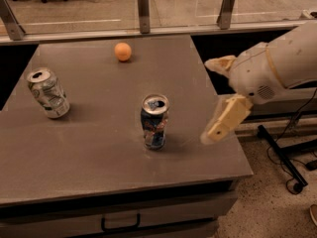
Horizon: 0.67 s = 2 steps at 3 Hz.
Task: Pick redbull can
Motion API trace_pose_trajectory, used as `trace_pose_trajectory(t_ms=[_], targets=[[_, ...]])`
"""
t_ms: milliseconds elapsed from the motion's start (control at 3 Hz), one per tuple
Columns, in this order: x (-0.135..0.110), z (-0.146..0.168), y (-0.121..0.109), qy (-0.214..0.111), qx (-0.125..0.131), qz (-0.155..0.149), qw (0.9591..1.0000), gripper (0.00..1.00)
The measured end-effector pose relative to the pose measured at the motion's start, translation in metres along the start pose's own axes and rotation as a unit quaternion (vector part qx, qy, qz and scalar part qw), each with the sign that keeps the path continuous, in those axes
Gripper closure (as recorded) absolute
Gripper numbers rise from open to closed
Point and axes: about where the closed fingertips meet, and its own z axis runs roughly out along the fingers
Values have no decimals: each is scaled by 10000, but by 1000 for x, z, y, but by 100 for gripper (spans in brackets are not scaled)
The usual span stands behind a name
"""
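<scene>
Two cans sit on the flat grey table (pixel 89 152) in our one camera view. The slim dark blue and silver redbull can (pixel 154 122) stands upright near the middle front. The wider pale silver-green can (pixel 48 93) stands well apart at the left. We cannot tell what either holds. A small orange ball (pixel 123 51) lies at the far side. The cream two-finger gripper (pixel 210 100) hangs over the table's right edge, near the redbull can but apart from it, its jaws seemingly spread wide and gripping nothing.

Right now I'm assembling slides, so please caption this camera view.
Open pincer hovers right of the upright redbull can on a grey table; a pale can and orange ball sit beyond.
</scene>
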Motion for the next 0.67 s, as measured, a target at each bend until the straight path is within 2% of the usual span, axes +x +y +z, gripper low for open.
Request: trace_pose_trajectory(t_ms=[333, 667], targets=[[-58, 40, 13, -1201, -446, -147, 9916, 0], [-97, 59, 34, -2010, -994, -392, 9738, 0]])
